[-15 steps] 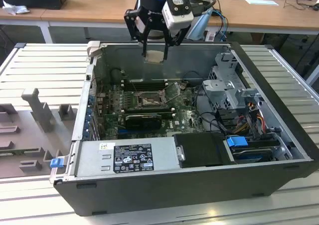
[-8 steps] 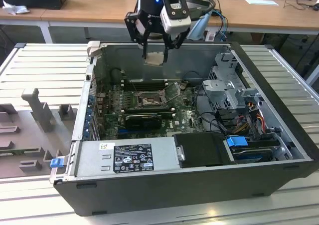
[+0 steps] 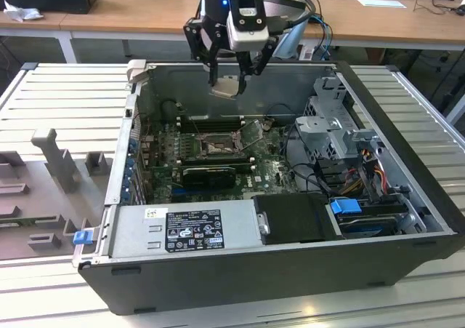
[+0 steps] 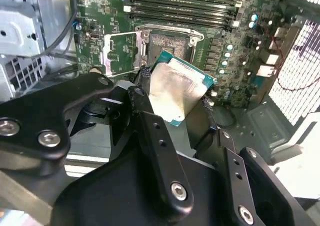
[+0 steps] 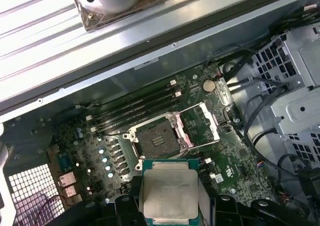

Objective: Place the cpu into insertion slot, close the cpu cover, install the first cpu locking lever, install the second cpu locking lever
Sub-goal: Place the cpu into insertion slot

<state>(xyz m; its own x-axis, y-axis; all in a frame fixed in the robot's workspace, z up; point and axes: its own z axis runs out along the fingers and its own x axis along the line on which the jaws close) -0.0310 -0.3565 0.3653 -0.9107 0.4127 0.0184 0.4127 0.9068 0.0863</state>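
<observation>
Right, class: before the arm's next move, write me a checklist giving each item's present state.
1. cpu gripped by the fingers: ok.
2. insertion slot free of any chip: ok.
3. cpu cover swung open, off the slot: ok.
4. cpu down at the slot: not ok, it hangs high above the board.
5. cpu corners matched to the slot: cannot tell.

The exterior view looks steeply down from the near side, set back, facing the far desk (image 3: 109, 15) and taking in the whole computer case (image 3: 254, 270). Both wrist views look closely down into it, sharing the cpu (image 5: 170, 193) (image 4: 175, 90) and insertion slot (image 5: 159, 138) (image 4: 170, 40).
</observation>
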